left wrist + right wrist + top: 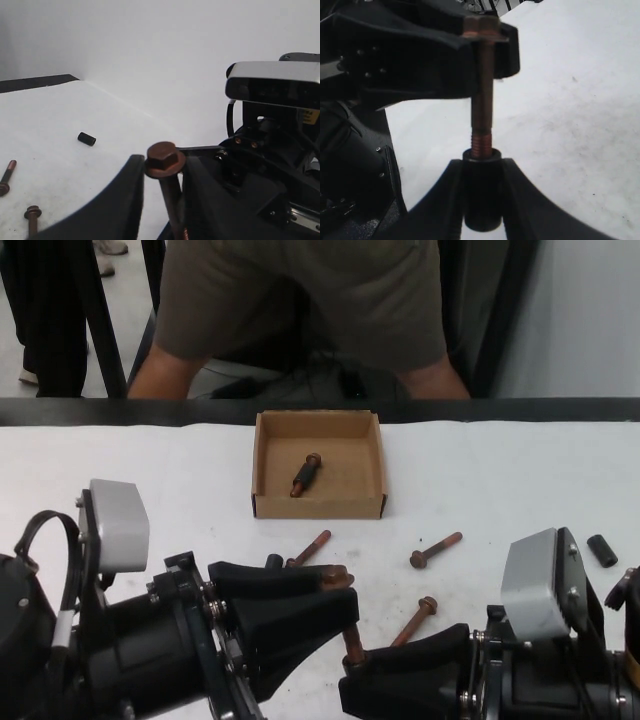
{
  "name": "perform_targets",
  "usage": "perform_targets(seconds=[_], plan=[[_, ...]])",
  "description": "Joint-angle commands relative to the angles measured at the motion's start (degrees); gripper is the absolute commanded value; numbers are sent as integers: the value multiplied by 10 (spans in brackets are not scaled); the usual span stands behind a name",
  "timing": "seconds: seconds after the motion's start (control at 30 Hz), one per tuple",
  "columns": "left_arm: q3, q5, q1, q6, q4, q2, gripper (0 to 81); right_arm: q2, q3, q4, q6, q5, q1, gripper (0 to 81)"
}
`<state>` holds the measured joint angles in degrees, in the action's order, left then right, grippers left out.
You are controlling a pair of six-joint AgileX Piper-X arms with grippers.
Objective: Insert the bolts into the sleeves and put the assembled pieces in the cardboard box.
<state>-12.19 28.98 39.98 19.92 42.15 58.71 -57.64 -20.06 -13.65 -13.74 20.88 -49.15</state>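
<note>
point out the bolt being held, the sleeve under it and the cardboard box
held bolt [481, 95]: right wrist view, on its bare shaft
sleeve [482, 195]: right wrist view, on its black side wall
cardboard box [320, 506]: high view, on its near outer wall

Both arms are mostly matte black, with chunky rounded housings. The left arm [130, 650] is lower left in the high view. It has a light grey left camera box [118, 525] mounted on top and a black cable [45, 530] looping beside it near the left edge. The right arm [560, 680], lower right, carries a matching right camera box [540, 582], plus a sliver of yellow label [632, 668] at the right edge. The jaws on both are black, curved and tapering. In the left wrist view, upper right, that box has a dark front strip [272, 89]. Below it there's a yellow sticker [310, 116] and small screws [238, 141].
</note>
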Motion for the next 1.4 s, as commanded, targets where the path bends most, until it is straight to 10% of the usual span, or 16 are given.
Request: perform_targets(seconds=[0.0,0.63,0.97,1.37], plan=[[0,24,2,20,13,-6,8,0,-8,-25,-2,-4,0,2],[0,127,2,101,1,-6,1,0,-8,-69,-2,-9,0,2],[0,148,0,134,-2,-6,457,0,-8,-73,-2,-9,0,2],[0,72,-59,92,-59,-6,477,0,-8,-85,-18,-3,0,2]])
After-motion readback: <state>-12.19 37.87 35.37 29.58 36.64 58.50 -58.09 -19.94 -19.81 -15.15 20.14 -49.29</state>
